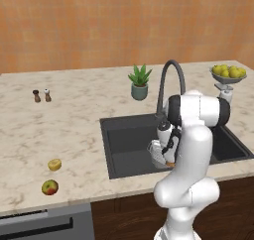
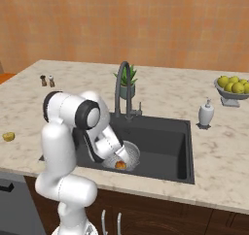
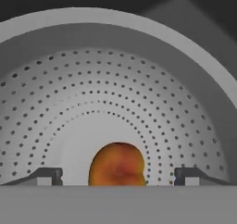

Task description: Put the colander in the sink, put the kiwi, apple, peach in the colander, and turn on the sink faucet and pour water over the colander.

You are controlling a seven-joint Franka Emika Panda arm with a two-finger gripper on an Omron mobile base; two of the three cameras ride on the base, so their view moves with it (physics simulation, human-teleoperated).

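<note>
Perforated silvery metal surrounds the hand view: the colander point(image 3: 115, 79) sits in the sink point(image 1: 124, 140), toward the basin's front edge and roughly below the arched spout of the sink faucet point(image 1: 171, 80), which suits the later rinse. Inside it lies the peach point(image 3: 118, 165), orange with a darker blush, resting on the plain bottom of the bowl between the two finger tips. The gripper point(image 3: 118, 179) is spread wide, each tip standing clear of the fruit on either side, so nothing is pinched; the peach appears to lie free in the bowl. From the right base view the same orange fruit point(image 2: 120, 165) shows in the colander point(image 2: 127, 156) just under the hand, the arm bent steeply down into the basin.

Two fruits are not yet in. The kiwi point(image 1: 54, 164) and the apple point(image 1: 49, 187) lie on the marble counter point(image 1: 64, 125) near its front edge, well to the left of the sink, the apple just in front of the kiwi. Both are far from the hand, so the arm will likely have to lift out of the basin and swing left for them. No water shows at the spout; judging by that, the tap is off.

Behind the sink stands a potted plant point(image 1: 140, 83); salt and pepper shakers point(image 1: 41, 95) stand further left, and a stemmed bowl of yellow-green fruit point(image 1: 228, 74) rests at the counter's right back corner, beside a soap dispenser point(image 2: 206, 113).
</note>
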